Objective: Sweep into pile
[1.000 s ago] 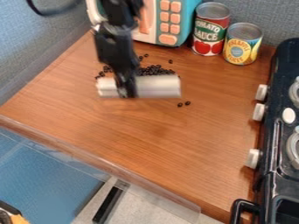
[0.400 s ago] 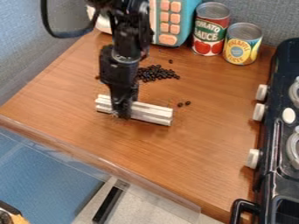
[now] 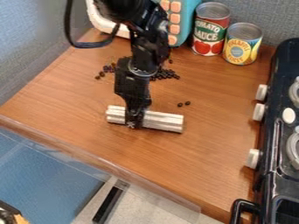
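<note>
White and ridged, the bar point(image 3: 166, 121) lies crosswise beneath the arm in the camera view, near the middle of the wooden surface point(image 3: 140, 162). Dark beans point(image 3: 168, 74) sit farther back, partly hidden by the arm, with a few loose ones point(image 3: 100, 75) at the pile's left edge. Two stray beans point(image 3: 183, 104) lie apart, between the pile and the bar's right end.

The likeliest trouble is at that right end: a push straight toward the pile could let the outer stray slip round the tip, since it lies almost level with it. If the bar rides high or tilts, beans could pass underneath; a push that runs too far could break the pile and scatter beans toward the toy microwave point(image 3: 175, 22).

The end effector point(image 3: 135, 120) is closed on the bar, its fingers apart only by the bar's thickness, gripping it left of its middle.
</note>
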### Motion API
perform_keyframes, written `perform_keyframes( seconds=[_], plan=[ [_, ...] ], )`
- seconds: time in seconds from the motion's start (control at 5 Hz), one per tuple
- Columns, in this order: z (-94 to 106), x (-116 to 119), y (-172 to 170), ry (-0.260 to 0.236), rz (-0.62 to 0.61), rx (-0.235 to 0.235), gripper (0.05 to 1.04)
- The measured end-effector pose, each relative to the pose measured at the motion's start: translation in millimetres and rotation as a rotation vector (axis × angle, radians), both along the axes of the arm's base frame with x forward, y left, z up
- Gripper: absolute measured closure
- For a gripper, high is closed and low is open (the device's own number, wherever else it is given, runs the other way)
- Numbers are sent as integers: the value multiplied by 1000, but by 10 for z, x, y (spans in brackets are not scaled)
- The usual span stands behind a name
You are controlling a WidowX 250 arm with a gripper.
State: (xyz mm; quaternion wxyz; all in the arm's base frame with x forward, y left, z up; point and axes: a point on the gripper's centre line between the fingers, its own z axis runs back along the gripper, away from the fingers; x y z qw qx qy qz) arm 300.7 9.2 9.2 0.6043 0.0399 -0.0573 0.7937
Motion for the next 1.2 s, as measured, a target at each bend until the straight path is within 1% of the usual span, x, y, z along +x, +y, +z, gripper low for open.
perform_keyframes(
  seconds=[0.2, 0.4, 0.6, 0.8, 1.0, 1.2],
  plan=[
    [-13, 49, -124, -4, 20, 0, 700],
    [-17, 142, -209, -21, 132, -22, 700],
    [-14, 272, -286, -31, 250, -64, 700],
    [-11, 348, -303, -50, 326, -73, 700],
    [-19, 377, -280, -83, 494, -70, 700],
    [-26, 378, -192, -96, 597, -72, 700]
  ],
)
